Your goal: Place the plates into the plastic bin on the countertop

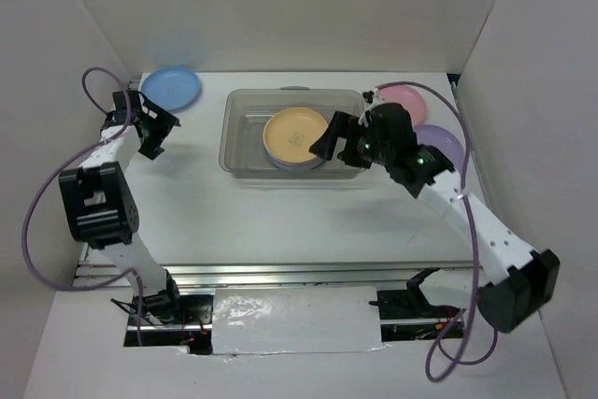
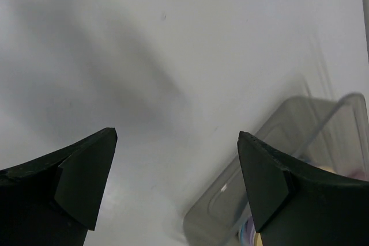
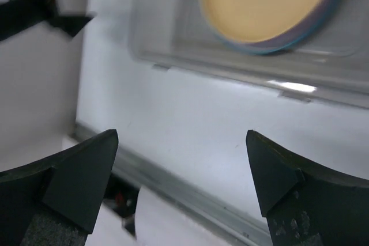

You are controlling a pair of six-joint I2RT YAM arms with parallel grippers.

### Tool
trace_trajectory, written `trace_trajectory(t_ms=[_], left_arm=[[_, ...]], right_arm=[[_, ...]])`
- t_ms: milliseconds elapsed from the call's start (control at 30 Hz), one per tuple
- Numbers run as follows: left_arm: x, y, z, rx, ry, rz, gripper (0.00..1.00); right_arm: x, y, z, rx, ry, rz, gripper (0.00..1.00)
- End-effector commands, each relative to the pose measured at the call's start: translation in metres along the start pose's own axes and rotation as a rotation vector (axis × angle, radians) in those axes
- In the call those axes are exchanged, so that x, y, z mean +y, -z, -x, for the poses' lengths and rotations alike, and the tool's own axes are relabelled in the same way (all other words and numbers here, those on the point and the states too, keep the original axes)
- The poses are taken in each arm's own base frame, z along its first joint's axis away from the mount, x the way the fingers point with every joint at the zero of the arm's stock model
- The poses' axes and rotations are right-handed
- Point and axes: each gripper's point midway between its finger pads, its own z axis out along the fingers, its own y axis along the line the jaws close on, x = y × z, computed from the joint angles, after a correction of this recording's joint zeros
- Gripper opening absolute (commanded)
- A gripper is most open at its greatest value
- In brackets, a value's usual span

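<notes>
Your right fingers [image 1: 327,137] stand wide apart and empty over the right end of the plastic bin [image 1: 245,137], where the orange-yellow plate [image 1: 294,135] lies topmost inside. Your left fingers [image 1: 152,135], equally wide and empty, hover near the blue plate [image 1: 171,87] on the table [image 1: 280,221], probably for pickup.

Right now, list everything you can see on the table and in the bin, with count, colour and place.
countertop: one, white, under everything
plastic bin: one, clear greyish, centre
orange-yellow plate: one, in the bin, topmost
lower plates: count unclear, purple and bluish rims only, beneath it
blue plate: one, far left corner
pink plate: one, far right, beyond the bin
purple plate: one, right edge, partly behind the arm
left tool: one, black, open, left of bin
right tool: one, black, open, at bin's right end
</notes>
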Motion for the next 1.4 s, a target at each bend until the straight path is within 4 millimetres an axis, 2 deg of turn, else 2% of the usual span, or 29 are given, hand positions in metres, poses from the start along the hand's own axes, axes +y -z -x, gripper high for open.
trace_trajectory(t_ms=[0, 33, 67, 100, 133, 167, 200, 267, 333, 367, 400, 467, 500, 533, 567, 600, 633, 667, 700, 767, 800, 933, 1067, 1167, 1233, 1267, 1300, 1333, 1367], left_arm=[[-0.045, -0.034, 0.056, -0.149, 0.108, -0.152, 0.99], [-0.041, -0.057, 0.063, -0.168, 0.144, -0.158, 0.99], [-0.043, -0.065, 0.073, -0.185, 0.164, -0.168, 0.99], [-0.039, -0.075, 0.077, -0.187, 0.187, -0.154, 0.99], [-0.029, -0.097, 0.080, -0.189, 0.233, -0.143, 0.99], [-0.032, -0.103, 0.087, -0.203, 0.246, -0.150, 0.99], [-0.023, -0.121, 0.085, -0.198, 0.262, -0.126, 0.99], [-0.031, -0.131, 0.095, -0.223, 0.259, -0.154, 0.99], [-0.025, -0.151, 0.092, -0.211, 0.274, -0.144, 0.99], [-0.033, -0.154, 0.100, -0.225, 0.272, -0.164, 0.99], [-0.026, -0.169, 0.094, -0.208, 0.283, -0.144, 0.99], [-0.027, -0.177, 0.097, -0.206, 0.292, -0.138, 0.99], [-0.020, -0.187, 0.093, -0.195, 0.301, -0.123, 0.99], [-0.023, -0.190, 0.089, -0.188, 0.298, -0.126, 0.99], [-0.024, -0.191, 0.101, -0.226, 0.301, -0.116, 0.99], [-0.015, -0.201, 0.093, -0.204, 0.300, -0.075, 0.98], [-0.027, -0.199, 0.106, -0.233, 0.292, -0.080, 0.97], [-0.021, -0.203, 0.100, -0.218, 0.288, -0.042, 0.96], [-0.013, -0.208, 0.093, -0.201, 0.281, 0.002, 0.90], [-0.009, -0.208, 0.094, -0.220, 0.285, 0.030, 0.84], [-0.009, -0.206, 0.095, -0.228, 0.288, 0.028, 0.74], [-0.008, -0.210, 0.095, -0.216, 0.287, 0.046, 0.54], [-0.007, -0.216, 0.089, -0.188, 0.304, 0.040, 0.16], [-0.011, -0.208, 0.089, -0.178, 0.330, 0.019, 0.00], [-0.006, -0.198, 0.083, -0.169, 0.346, 0.030, 0.00], [-0.024, -0.171, 0.099, -0.207, 0.358, -0.017, 0.00], [-0.030, -0.155, 0.102, -0.233, 0.360, -0.032, 0.00], [-0.014, -0.147, 0.083, -0.220, 0.366, 0.001, 0.00], [-0.055, -0.095, 0.116, -0.328, 0.360, -0.149, 0.00]], right_arm=[[0.042, 0.024, -0.037, 0.063, 0.096, 0.354, 1.00], [0.053, 0.041, -0.040, 0.052, 0.095, 0.436, 1.00], [0.056, 0.045, -0.056, 0.092, 0.094, 0.498, 1.00], [0.059, 0.051, -0.055, 0.082, 0.101, 0.512, 1.00], [0.063, 0.059, -0.063, 0.091, 0.093, 0.554, 1.00], [0.062, 0.060, -0.069, 0.104, 0.097, 0.558, 1.00], [0.065, 0.063, -0.075, 0.110, 0.113, 0.571, 1.00], [0.060, 0.059, -0.085, 0.127, 0.115, 0.554, 1.00], [0.056, 0.053, -0.097, 0.155, 0.116, 0.552, 1.00], [0.053, 0.049, -0.103, 0.174, 0.110, 0.549, 1.00], [0.052, 0.047, -0.106, 0.185, 0.105, 0.554, 1.00], [0.050, 0.041, -0.112, 0.207, 0.099, 0.558, 1.00], [0.049, 0.040, -0.113, 0.215, 0.100, 0.557, 1.00], [0.049, 0.040, -0.113, 0.218, 0.101, 0.557, 1.00], [0.049, 0.040, -0.112, 0.218, 0.107, 0.558, 1.00], [0.049, 0.039, -0.110, 0.210, 0.114, 0.551, 1.00], [0.049, 0.041, -0.107, 0.204, 0.114, 0.545, 1.00], [0.050, 0.043, -0.105, 0.194, 0.120, 0.549, 1.00], [0.052, 0.046, -0.102, 0.184, 0.126, 0.551, 1.00], [0.054, 0.052, -0.097, 0.164, 0.135, 0.556, 1.00], [0.053, 0.053, -0.095, 0.156, 0.138, 0.552, 1.00], [0.055, 0.066, -0.085, 0.108, 0.138, 0.550, 1.00], [0.055, 0.079, -0.076, 0.060, 0.146, 0.545, 1.00], [0.050, 0.086, -0.068, 0.028, 0.150, 0.523, 1.00], [0.046, 0.090, -0.065, 0.008, 0.153, 0.506, 1.00], [0.039, 0.088, -0.059, -0.020, 0.143, 0.469, 1.00], [0.030, 0.086, -0.053, -0.039, 0.122, 0.431, 1.00], [0.023, 0.085, -0.048, -0.063, 0.102, 0.399, 1.00], [0.015, 0.081, -0.042, -0.082, 0.065, 0.364, 1.00]])
